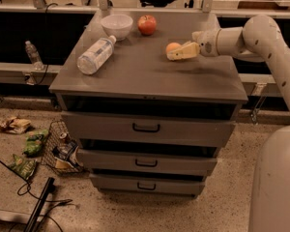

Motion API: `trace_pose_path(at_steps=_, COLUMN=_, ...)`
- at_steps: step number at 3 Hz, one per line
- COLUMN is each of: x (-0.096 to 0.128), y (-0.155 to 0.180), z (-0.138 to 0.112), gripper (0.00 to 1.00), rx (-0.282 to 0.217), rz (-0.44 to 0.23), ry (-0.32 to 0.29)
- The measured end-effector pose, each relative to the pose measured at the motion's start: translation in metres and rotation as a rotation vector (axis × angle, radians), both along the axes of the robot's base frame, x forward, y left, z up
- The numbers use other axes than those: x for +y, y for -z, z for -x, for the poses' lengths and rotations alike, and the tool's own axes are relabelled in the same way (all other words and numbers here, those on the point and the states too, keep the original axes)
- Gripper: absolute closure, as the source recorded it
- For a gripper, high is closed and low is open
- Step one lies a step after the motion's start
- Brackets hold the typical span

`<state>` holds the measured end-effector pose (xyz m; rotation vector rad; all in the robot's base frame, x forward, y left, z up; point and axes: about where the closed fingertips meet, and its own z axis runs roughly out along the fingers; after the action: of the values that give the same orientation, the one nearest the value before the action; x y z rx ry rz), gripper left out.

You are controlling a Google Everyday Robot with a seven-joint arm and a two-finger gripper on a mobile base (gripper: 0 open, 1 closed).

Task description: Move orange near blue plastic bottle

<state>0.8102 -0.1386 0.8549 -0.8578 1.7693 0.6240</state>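
Robot lab: drawer cabinet [111,125], floor cables [9,168], hand [173,55] over its top.

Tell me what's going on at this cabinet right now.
A one-armed robot reaches in from the right, its gripper right up against the orange on top of the drawer cabinet. It does not have a grip on the fruit yet. The blue plastic bottle lies on its side toward the left of the top, well apart from the orange. A white bowl and a red apple sit at the back.
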Motion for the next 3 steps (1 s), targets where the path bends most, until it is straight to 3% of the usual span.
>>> trace_pose_path(at_steps=1, x=0.016, y=0.006, z=-0.001, gripper=0.16, rx=0.013, rz=-0.007, ry=-0.038)
trace_pose_path(at_steps=3, x=0.029, y=0.011, z=0.001, gripper=0.62, rx=0.022, rz=-0.005, ry=-0.072)
